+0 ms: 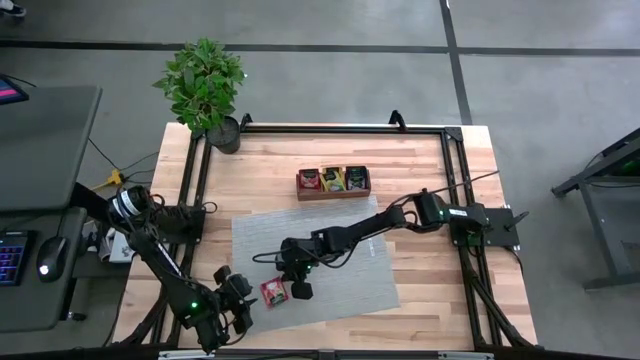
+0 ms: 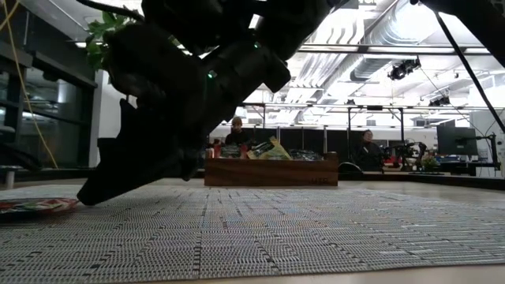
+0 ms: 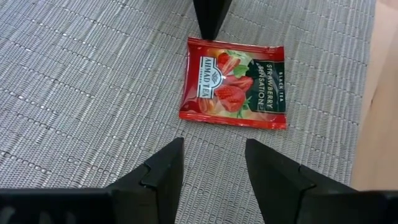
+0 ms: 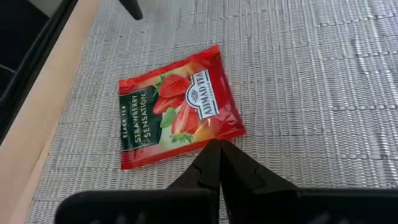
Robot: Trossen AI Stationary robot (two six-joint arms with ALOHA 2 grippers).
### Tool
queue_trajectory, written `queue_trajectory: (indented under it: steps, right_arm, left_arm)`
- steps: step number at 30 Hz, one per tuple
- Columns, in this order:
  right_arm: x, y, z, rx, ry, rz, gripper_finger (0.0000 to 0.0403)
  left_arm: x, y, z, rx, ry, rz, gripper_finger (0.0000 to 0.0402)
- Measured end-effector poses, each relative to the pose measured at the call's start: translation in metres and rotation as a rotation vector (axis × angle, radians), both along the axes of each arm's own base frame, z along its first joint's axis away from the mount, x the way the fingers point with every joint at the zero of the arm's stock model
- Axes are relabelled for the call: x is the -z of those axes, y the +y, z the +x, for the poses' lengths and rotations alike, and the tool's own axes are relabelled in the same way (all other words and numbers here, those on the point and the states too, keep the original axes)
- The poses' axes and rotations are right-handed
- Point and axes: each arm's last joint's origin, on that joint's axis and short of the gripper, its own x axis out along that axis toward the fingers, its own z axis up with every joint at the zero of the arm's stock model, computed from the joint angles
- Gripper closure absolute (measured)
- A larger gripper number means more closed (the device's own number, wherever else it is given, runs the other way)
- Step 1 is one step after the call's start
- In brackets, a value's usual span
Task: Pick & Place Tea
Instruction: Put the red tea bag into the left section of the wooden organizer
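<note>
One red tea sachet [image 1: 273, 291] [image 3: 233, 84] [image 4: 177, 109] lies flat on the grey mat [image 1: 340, 250], near the mat's near-left corner. My right gripper [image 1: 300, 290] [image 4: 219, 155] is shut, its tips down at the mat right beside the sachet's right-hand edge; in the low view its dark tip [image 2: 88, 193] stands just next to the sachet [image 2: 35, 207]. My left gripper [image 1: 246, 298] [image 3: 214, 168] hovers open on the sachet's other side, its fingers short of the sachet and touching nothing. My right gripper has its shut fingertips [image 4: 214, 146] at the sachet's edge [image 4: 208, 135], on the side toward the table's right. They come slanting down from the right. The sachet lies flat on the mat. I cannot tell whether the tips touch the sachet or only the mat.
A brown wooden tray [image 1: 333, 192] [image 2: 272, 172] with sachets in its compartments stands beyond the mat's far edge. A potted plant [image 1: 205, 90] is at the far-left corner. A black frame [image 1: 340, 128] runs around the table. People sit in the room behind.
</note>
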Motion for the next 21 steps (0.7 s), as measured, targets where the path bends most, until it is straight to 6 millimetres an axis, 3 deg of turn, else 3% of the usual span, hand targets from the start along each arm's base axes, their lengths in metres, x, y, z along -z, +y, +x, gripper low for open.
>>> queue_trajectory:
  steps: [12, 21]
  right_arm:
    - [-0.002, 0.000, 0.000, -0.008, -0.006, 0.011, 0.0403]
    - [-0.013, 0.004, 0.006, -0.032, -0.121, 0.051, 0.0403]
  left_arm:
    - [0.000, 0.000, 0.000, -0.003, -0.001, -0.003, 0.0232]
    - [0.000, 0.000, 0.000, -0.003, 0.000, -0.004, 0.0232]
